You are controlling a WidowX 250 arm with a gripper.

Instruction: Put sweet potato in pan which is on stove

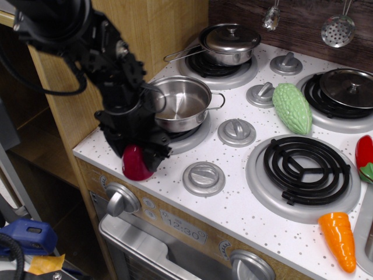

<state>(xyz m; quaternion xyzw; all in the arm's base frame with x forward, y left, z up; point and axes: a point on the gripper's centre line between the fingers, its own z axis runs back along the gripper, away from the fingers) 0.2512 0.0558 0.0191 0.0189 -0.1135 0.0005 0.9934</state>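
Observation:
The sweet potato point(134, 166) is a glossy dark red toy that rests on the front left corner of the white speckled stove point(233, 192). My black gripper point(139, 156) is lowered over it, and its fingers stand open on either side of the top, hiding the upper part. The shiny steel pan point(180, 104) with wire loop handles is empty. It sits on the front left burner just behind and to the right of the gripper.
A lidded steel pot point(228, 42) sits on the back left burner. A bumpy green gourd point(292, 108) lies mid-stove and an orange carrot point(339, 239) at front right. Grey knobs point(204, 178) stand between the burners. A wooden wall point(157, 29) rises to the left.

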